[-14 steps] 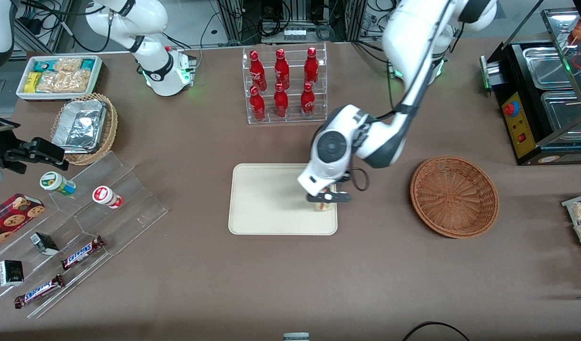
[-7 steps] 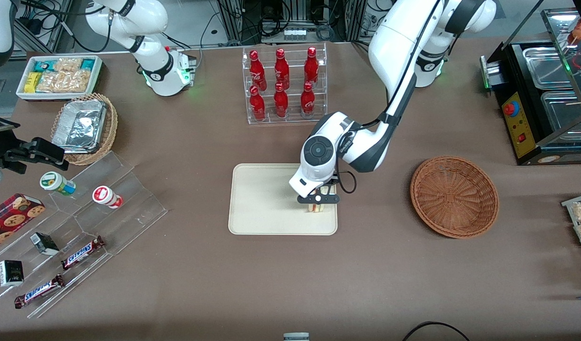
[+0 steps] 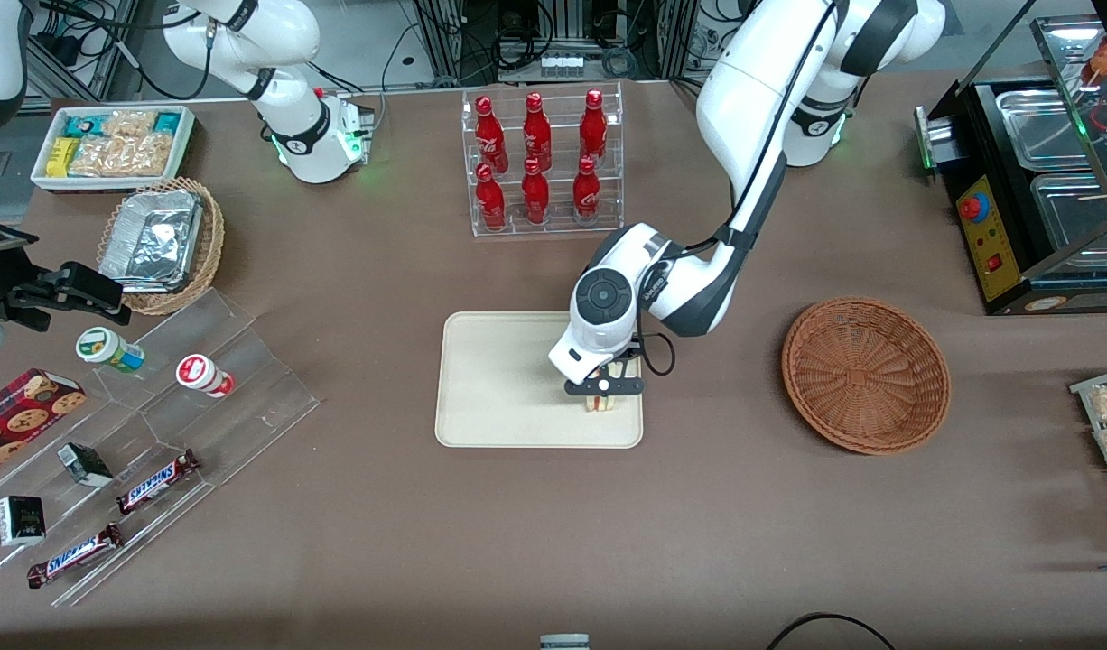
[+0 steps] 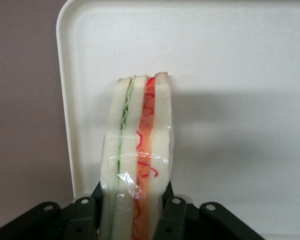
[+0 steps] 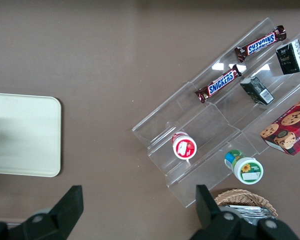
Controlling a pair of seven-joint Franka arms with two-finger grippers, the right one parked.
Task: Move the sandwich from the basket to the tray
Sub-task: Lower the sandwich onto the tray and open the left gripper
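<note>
The sandwich (image 3: 600, 402) is a pale cream wedge wrapped in clear film, with green and red filling lines on its edge (image 4: 138, 155). My left gripper (image 3: 604, 390) is shut on it, one finger (image 4: 83, 216) on each flat side. It stands low over the cream-beige tray (image 3: 499, 379), at the tray's end nearest the basket and close to the tray's rim (image 4: 65, 100). I cannot tell if it touches the tray. The reddish-brown wicker basket (image 3: 865, 375) stands empty on the table toward the working arm's end.
A clear rack of red bottles (image 3: 540, 162) stands farther from the front camera than the tray. A clear stepped stand with candy bars and cups (image 3: 156, 451), a tan wicker basket with foil containers (image 3: 161, 242) and a white snack bin (image 3: 111, 144) lie toward the parked arm's end.
My left gripper has carried the sandwich a little farther over the tray, toward the parked arm's end, and lower. It stays shut on the sandwich.
</note>
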